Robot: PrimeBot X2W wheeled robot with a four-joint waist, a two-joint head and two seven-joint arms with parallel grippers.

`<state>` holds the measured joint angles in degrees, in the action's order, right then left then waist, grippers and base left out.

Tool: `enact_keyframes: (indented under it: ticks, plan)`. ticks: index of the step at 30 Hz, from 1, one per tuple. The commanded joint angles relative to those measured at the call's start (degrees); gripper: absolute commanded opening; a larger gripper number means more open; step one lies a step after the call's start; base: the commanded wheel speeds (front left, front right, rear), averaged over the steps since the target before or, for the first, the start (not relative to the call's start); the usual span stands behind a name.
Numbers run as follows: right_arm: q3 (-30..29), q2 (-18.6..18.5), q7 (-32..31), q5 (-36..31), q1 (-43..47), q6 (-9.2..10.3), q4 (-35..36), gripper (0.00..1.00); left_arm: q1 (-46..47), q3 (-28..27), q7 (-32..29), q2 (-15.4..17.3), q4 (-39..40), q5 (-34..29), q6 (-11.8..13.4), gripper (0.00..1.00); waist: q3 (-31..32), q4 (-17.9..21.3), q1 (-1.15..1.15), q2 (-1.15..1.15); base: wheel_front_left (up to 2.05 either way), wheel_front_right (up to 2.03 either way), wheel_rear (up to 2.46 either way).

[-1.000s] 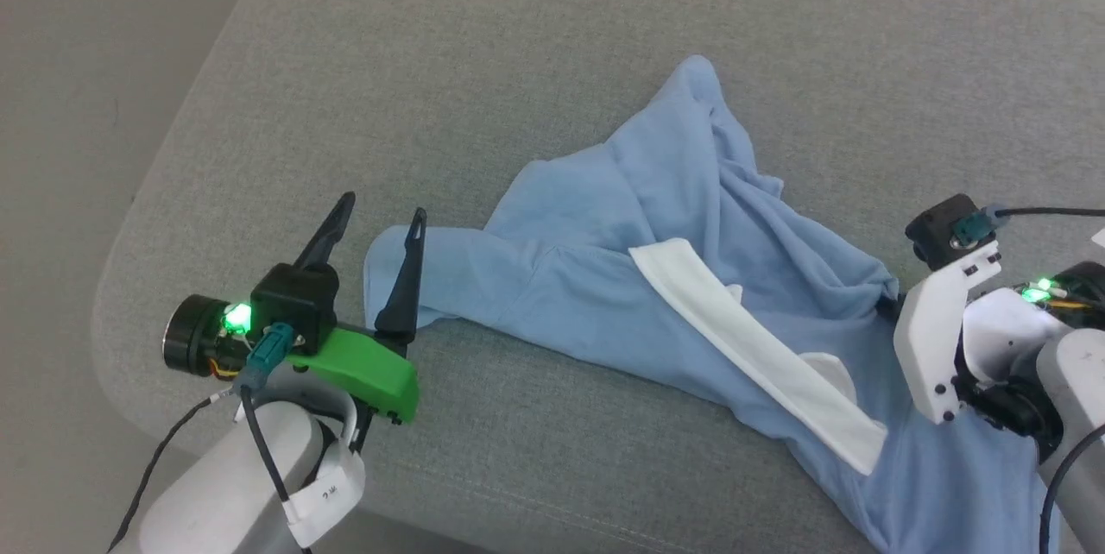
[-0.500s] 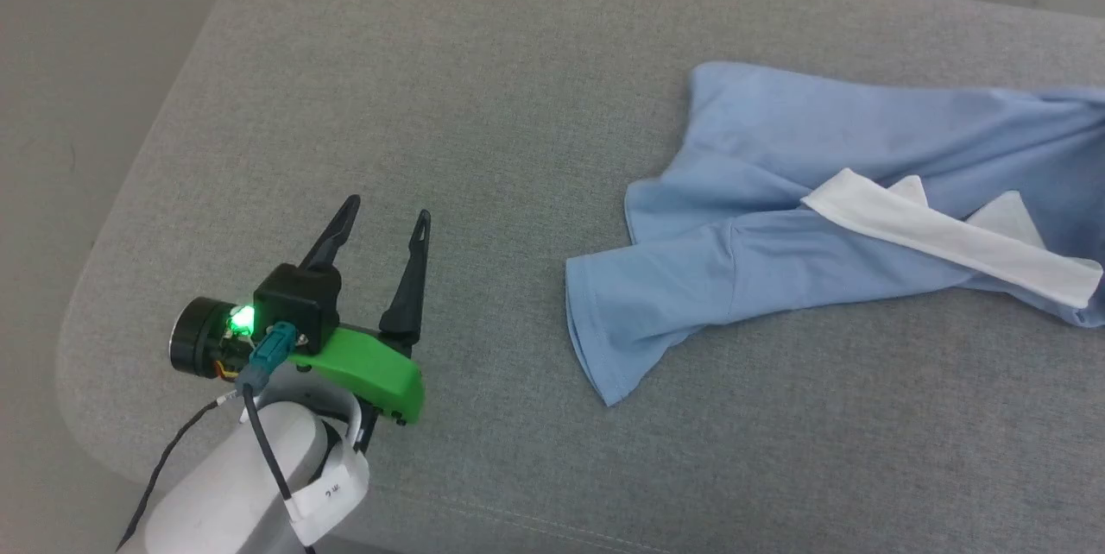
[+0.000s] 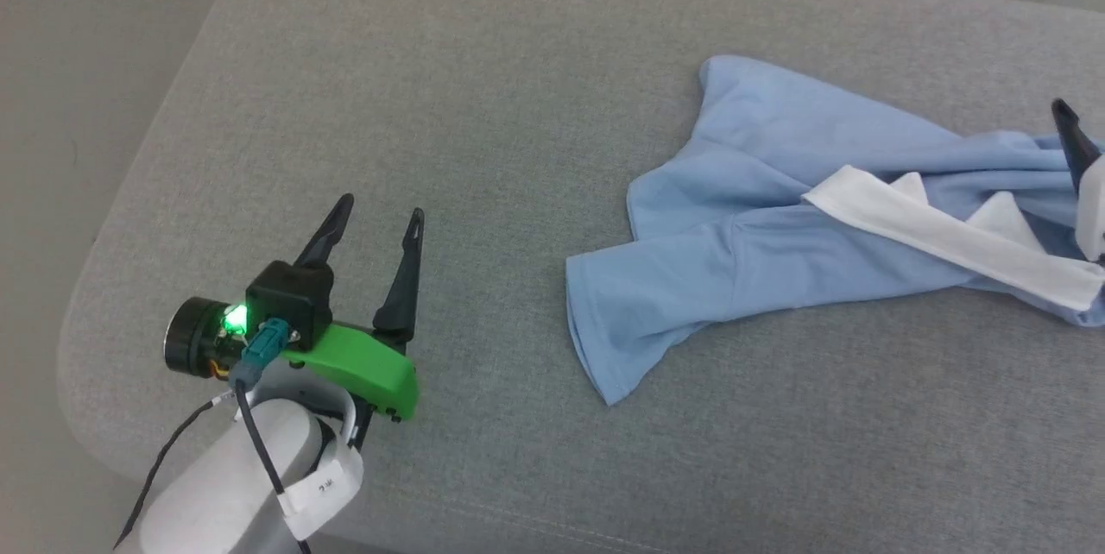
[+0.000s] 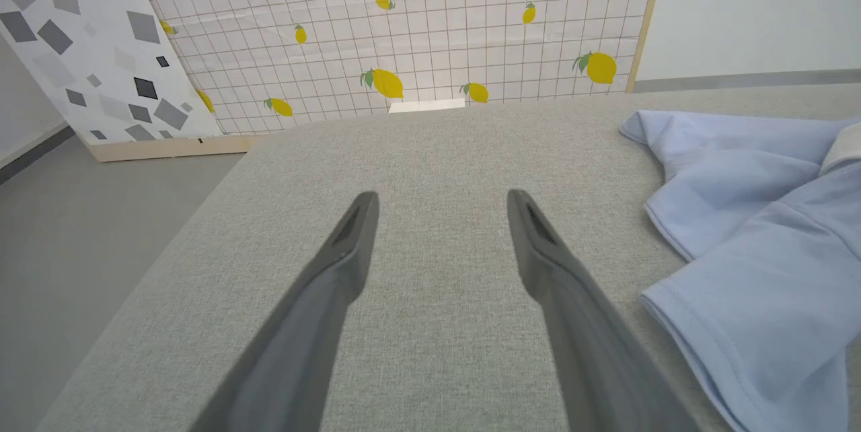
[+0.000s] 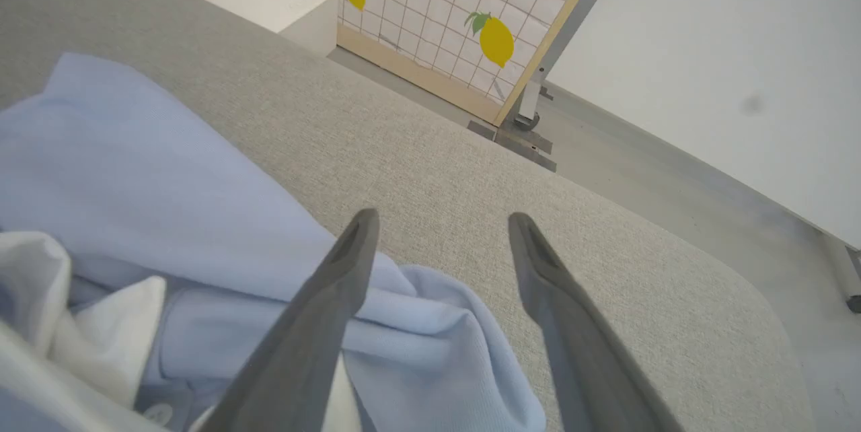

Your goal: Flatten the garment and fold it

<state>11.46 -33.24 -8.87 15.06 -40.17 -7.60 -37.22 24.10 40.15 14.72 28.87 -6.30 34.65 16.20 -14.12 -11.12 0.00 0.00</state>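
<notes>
The shirt [image 3: 777, 217] has slid to the right side of the cushion [image 3: 483, 105], well apart from my wide-spread left claw [image 3: 381, 207]. My right claw [image 5: 442, 218], also wide, hovers over a fold. The shirt is crumpled, so flattening remains.

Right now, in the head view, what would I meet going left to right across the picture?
From the left: left end effector with two dark fingers → bare grey upholstered cushion → light blue soft polo shirt, sleeve first → its white collar → right end effector at the frame edge.
</notes>
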Motion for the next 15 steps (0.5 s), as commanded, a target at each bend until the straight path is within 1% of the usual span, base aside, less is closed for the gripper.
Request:
enact_keyframes:
  ticks: [1, 5, 8, 11, 15]
  plan:
    - [0.37, 0.28, 1.86, 1.06, -0.81, 0.11, 0.43, 1.0, -0.47, -0.38, 0.24, 0.14, 0.03, 0.71, -0.05, 1.0, 1.76, 1.7, 0.0, 0.0, 0.0, 0.0, 0.0]
    - [1.78, 1.33, 7.28, 4.09, 0.28, 0.11, 3.11, 1.0, -1.09, -1.38, 0.24, 0.22, 0.35, 1.85, 0.08, 1.0, 3.87, 3.95, 0.0, 0.0, 0.0, 0.0, 0.0]
    - [1.91, 2.3, 11.0, 6.65, 2.79, 0.11, 6.39, 1.0, -1.58, -2.25, 0.25, 0.25, 0.79, 2.72, 0.24, 1.0, 5.32, 5.77, 0.0, 0.0, 0.0, 0.0, 0.0]
    - [1.19, 3.28, 13.77, 7.91, 6.48, 0.11, 10.2, 1.0, -2.02, -2.88, 0.25, 0.4, 1.29, 3.32, 0.39, 1.0, 6.28, 7.37, 0.0, 0.0, 0.0, 0.0, 0.0]
    - [-1.92, 5.37, 17.16, 7.15, 12.99, 0.11, 15.64, 1.0, -2.44, -3.22, 0.05, 0.76, 1.82, 3.97, 0.36, 1.0, 6.67, 9.36, 0.0, 0.0, 0.0, 0.0, 0.0]
